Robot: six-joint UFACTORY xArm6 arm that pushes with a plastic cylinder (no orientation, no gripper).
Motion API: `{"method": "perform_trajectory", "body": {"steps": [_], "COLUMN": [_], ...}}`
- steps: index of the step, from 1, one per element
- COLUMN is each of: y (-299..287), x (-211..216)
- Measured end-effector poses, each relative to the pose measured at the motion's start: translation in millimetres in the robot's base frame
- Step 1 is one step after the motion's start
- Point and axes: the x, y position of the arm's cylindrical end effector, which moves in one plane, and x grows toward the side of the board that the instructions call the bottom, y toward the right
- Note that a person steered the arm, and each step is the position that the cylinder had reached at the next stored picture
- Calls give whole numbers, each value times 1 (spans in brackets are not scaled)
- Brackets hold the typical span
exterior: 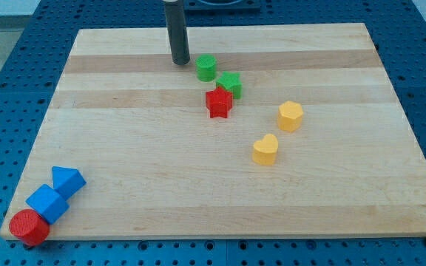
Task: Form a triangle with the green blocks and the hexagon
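A green cylinder (206, 68) sits near the view's top centre. A green star (230, 84) lies just below and right of it, touching a red star (218, 103) below. A yellow hexagon (290, 116) lies further to the right. My tip (180, 62) rests on the board just left of the green cylinder, a small gap apart.
A yellow heart (265, 149) lies below and left of the hexagon. At the view's bottom left corner are a blue triangle (67, 180), a blue cube (47, 203) and a red cylinder (29, 227). The wooden board (198, 192) ends at blue perforated table.
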Motion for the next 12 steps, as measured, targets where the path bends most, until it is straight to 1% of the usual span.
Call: {"method": "perform_trajectory", "body": {"steps": [1, 2, 4, 7, 8, 10, 12], "y": [10, 15, 85, 189, 216, 241, 281], "x": [0, 10, 52, 145, 166, 188, 226]}}
